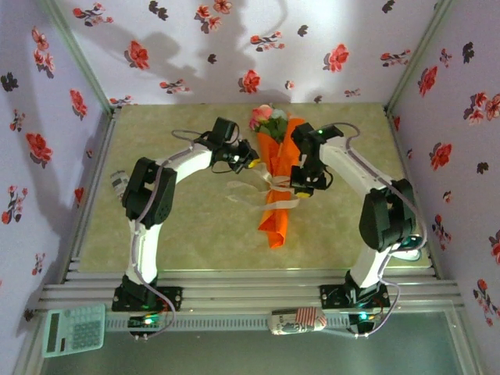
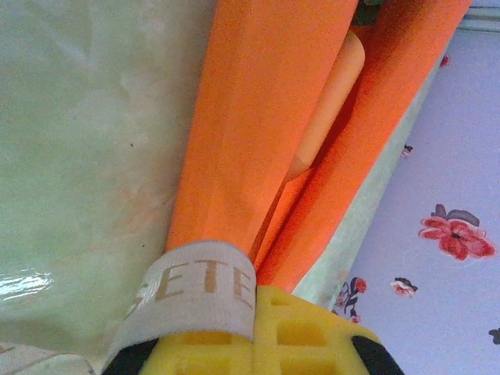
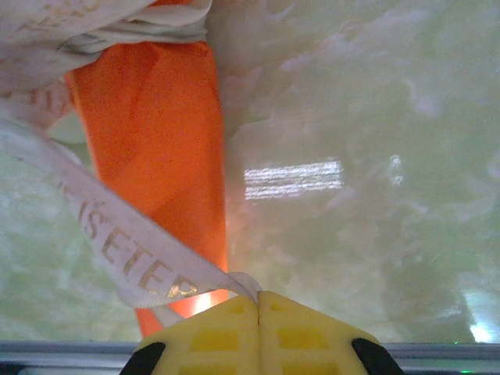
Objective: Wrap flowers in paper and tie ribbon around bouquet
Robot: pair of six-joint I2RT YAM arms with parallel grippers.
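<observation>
The bouquet (image 1: 275,211) lies lengthwise mid-table, a slim cone of orange paper (image 2: 258,117) with the flowers (image 1: 266,117) showing pink and green at its far end. A whitish ribbon (image 1: 275,186) crosses the cone's middle. My left gripper (image 1: 248,162) sits just left of the cone's upper part. In the left wrist view the left gripper (image 2: 256,291) is shut, with the lettered ribbon (image 2: 195,289) draped over one finger and running into the seam. My right gripper (image 1: 306,186) hovers at the cone's right side. The right gripper (image 3: 258,295) is shut on the ribbon (image 3: 117,242), which runs up-left to a bunched wrap over the paper (image 3: 152,133).
Purple walls with red flower prints (image 1: 250,80) close in the table on three sides. Aluminium rails (image 1: 250,293) run along the near edge. A pale green calculator (image 1: 74,330) lies at the front left, and a small striped object (image 1: 297,320) rests near the right arm's base.
</observation>
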